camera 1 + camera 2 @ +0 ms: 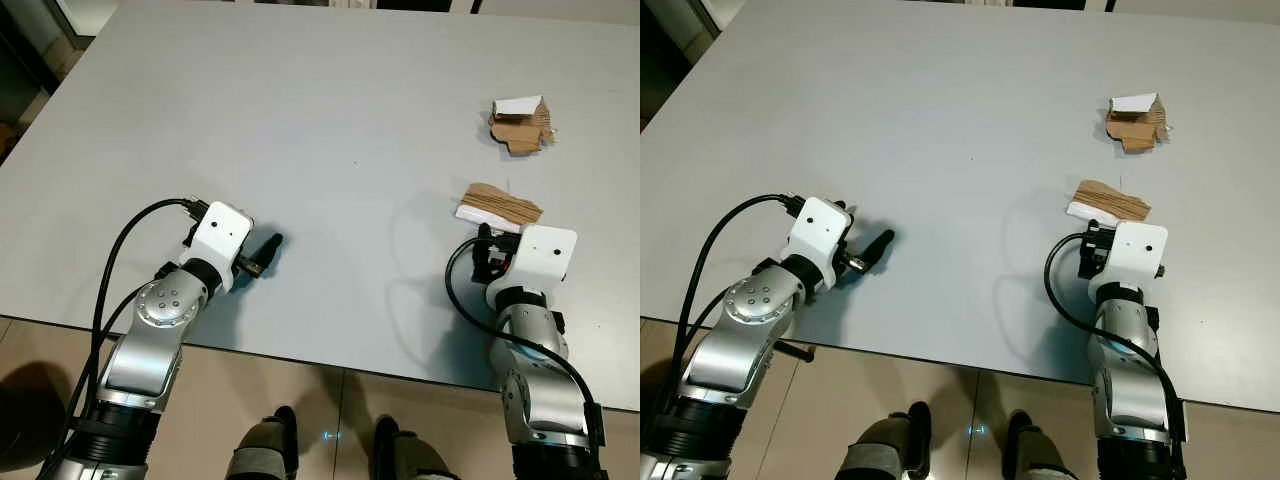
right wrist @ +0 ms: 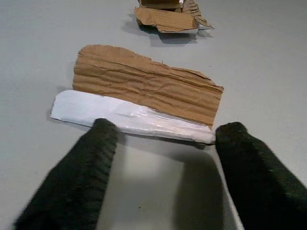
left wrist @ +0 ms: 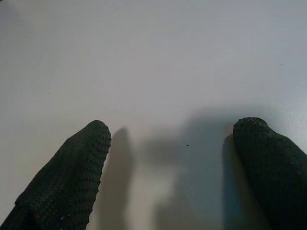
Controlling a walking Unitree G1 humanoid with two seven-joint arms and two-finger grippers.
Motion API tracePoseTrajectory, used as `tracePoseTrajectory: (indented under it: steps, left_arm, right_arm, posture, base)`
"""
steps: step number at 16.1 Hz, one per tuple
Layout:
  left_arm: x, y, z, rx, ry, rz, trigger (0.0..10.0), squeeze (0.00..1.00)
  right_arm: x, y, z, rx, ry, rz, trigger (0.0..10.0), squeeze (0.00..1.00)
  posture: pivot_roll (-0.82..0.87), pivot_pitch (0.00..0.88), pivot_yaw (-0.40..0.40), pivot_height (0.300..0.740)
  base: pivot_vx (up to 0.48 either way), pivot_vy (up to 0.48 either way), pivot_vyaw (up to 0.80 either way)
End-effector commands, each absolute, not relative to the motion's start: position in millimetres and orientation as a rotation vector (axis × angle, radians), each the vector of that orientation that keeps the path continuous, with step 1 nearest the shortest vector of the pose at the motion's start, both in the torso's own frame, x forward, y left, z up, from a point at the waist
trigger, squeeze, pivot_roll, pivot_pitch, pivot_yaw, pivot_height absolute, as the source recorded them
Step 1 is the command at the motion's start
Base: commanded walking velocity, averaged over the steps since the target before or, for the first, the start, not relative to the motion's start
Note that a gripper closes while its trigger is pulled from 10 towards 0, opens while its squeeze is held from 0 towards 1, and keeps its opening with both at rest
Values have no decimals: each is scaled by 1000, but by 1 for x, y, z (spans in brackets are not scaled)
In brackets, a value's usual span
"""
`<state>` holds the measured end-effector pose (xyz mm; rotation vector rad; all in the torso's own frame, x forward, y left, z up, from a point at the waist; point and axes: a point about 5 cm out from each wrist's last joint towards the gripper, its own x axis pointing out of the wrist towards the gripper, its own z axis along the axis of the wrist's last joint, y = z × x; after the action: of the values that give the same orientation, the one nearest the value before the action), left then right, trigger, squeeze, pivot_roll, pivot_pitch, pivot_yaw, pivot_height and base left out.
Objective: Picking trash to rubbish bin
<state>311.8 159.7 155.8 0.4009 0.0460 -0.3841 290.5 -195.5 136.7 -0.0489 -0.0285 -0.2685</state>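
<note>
A torn strip of brown corrugated cardboard with a white edge (image 1: pixel 500 207) lies flat on the pale grey table (image 1: pixel 300 120) at the right. A second crumpled cardboard scrap (image 1: pixel 520 125) lies farther back on the right. My right gripper (image 2: pixel 169 128) is open. It sits low over the table just in front of the near strip (image 2: pixel 144 91), one fingertip at the right end of the strip's white edge, the other partway along it and nothing held between them. Over bare table near the front left, my left gripper (image 3: pixel 175 124) is open and holds nothing.
The table's front edge (image 1: pixel 330 362) runs just under both arms, with beige tiled floor (image 1: pixel 300 410) below it. My feet (image 1: pixel 270 445) stand at that edge. A dark gap (image 1: pixel 30 60) borders the table's far left side.
</note>
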Motion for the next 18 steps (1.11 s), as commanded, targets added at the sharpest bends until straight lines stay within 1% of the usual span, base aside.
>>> tracePoseTrajectory:
  steps: [1,11,18]
  left_arm:
    - [309,161,150,406,82,-398,10000,0]
    - [311,160,152,406,76,-407,10000,0]
    - [315,157,154,397,60,-417,10000,0]
  right_arm:
    - [286,-196,114,-33,70,-269,0,0]
    - [288,-198,114,-29,47,-284,0,0]
    - [279,-209,131,-111,-58,-396,0,0]
  posture:
    - [322,307,66,740]
    - [330,293,77,740]
    - [322,274,82,740]
  base:
    - [0,0,0]
    - [0,0,0]
    - [0,0,0]
